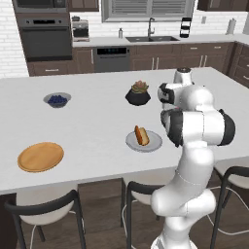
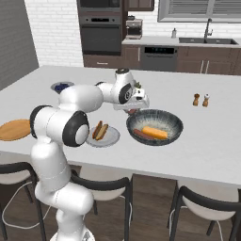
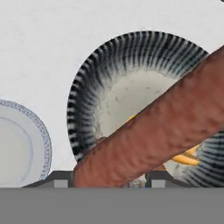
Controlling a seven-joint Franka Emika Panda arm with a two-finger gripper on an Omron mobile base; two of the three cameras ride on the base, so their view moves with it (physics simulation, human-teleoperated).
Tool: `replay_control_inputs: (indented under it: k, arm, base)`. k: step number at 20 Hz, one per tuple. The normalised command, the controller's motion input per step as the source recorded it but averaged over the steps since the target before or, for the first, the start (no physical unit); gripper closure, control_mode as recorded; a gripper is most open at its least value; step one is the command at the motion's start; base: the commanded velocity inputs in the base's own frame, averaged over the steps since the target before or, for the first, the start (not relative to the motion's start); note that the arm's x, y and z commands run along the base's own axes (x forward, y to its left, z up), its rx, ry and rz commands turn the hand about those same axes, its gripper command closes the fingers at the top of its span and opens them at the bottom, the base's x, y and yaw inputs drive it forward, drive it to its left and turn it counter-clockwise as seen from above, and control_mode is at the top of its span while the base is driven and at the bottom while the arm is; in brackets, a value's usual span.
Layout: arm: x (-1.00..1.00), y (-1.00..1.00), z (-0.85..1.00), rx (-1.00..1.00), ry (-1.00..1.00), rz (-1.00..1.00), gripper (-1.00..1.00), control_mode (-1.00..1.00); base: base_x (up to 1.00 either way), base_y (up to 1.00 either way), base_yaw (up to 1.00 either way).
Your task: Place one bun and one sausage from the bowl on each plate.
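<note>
Counter (image 2: 207, 141) has open room all round, orange-tan plate (image 1: 41, 156) well apart and bare. Bowl (image 2: 175, 123) holds one bun (image 2: 155, 132) and a sausage (image 2: 139, 134); grey plate (image 2: 112, 138) has only a bun. Hand (image 2: 133, 110) above bowl rim grips a sausage (image 3: 162, 127), likely light, stiff, smooth; mid-length hold seems safest.

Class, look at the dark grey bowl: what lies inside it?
Inside the bowl lie one bun and one sausage side by side. The pincer holds another sausage above the rim, covering part of the inside in the hand view.
</note>
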Motion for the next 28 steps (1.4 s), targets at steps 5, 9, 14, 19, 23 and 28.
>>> replay_control_inputs:
  k: [5, 9, 14, 19, 23, 28]
  arm:
    - [-0.44, 1.0, 0.55, -0.19, 0.08, 0.58, 1.0, -1.0]
    - [-0.08, 0.92, 0.21, -0.01, 0.28, 0.54, 1.0, -1.0]
    - [-0.38, 0.14, -0.31, 0.03, 0.27, 0.24, 1.0, -1.0]
    - [-0.21, 0.06, -0.67, -0.02, -0.01, 0.02, 1.0, -1.0]
    - [-0.09, 0.21, -0.47, -0.12, 0.02, 0.0, 1.0, -1.0]
    - [-0.04, 0.08, -0.44, -0.08, 0.0, 0.01, 1.0, -1.0]
  base:
    - [0.0, 0.0, 0.0]
    - [0.0, 0.0, 0.0]
    - [0.0, 0.0, 0.0]
    - [0.0, 0.0, 0.0]
    - [0.0, 0.0, 0.0]
    - [0.0, 0.0, 0.0]
